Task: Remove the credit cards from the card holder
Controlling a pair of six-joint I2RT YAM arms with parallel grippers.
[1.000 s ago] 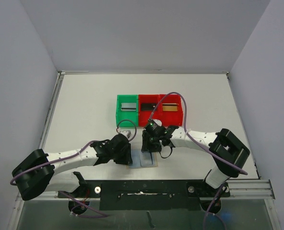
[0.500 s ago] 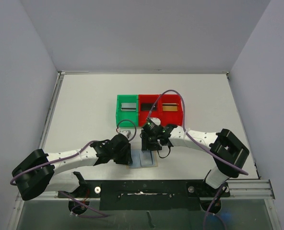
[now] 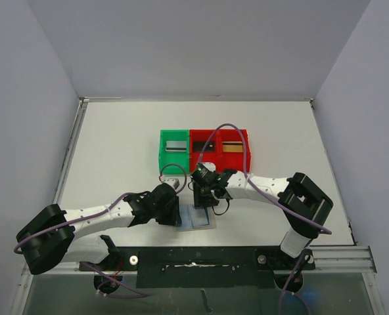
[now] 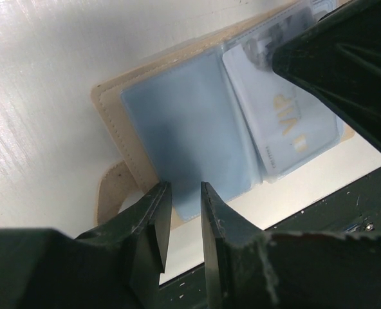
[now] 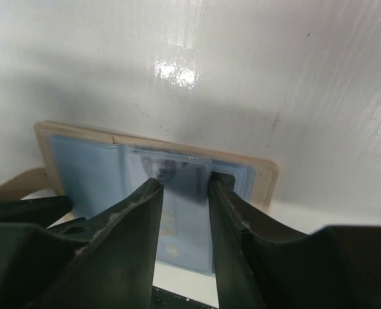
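The wallet [image 3: 201,221] lies open and flat on the table [image 3: 115,144], low in the middle of the top view, blue pockets up and tan edge showing all round.

The left claw [image 3: 177,216] sits at the wallet's left edge. In the left wrist view [image 4: 184,188] its two fingers are drawn close, with only a narrow slot between them. They stand at the bottom centre of the frame, their tips over the lower edge of the empty blue pocket [image 4: 177,129]. I cannot tell whether they press on it.

The right claw [image 3: 203,205] comes down on the upper edge of the wallet. In the right wrist view [image 5: 184,185] its fingers are spread a little, and a pale card [image 5: 177,168] tucked in its clear pocket shows in the gap. The card runs under the left finger, so it is not pinched by its sides. Whether the tips touch it is unclear. The left wrist view shows the same card [image 4: 287,122], with gold lettering, at the right of the frame.

Above the wallet, well apart, stand a green bin [image 3: 163,152] holding a silver card [image 3: 175,146] and a red bin [image 3: 219,133] holding a gold card [image 3: 232,148].
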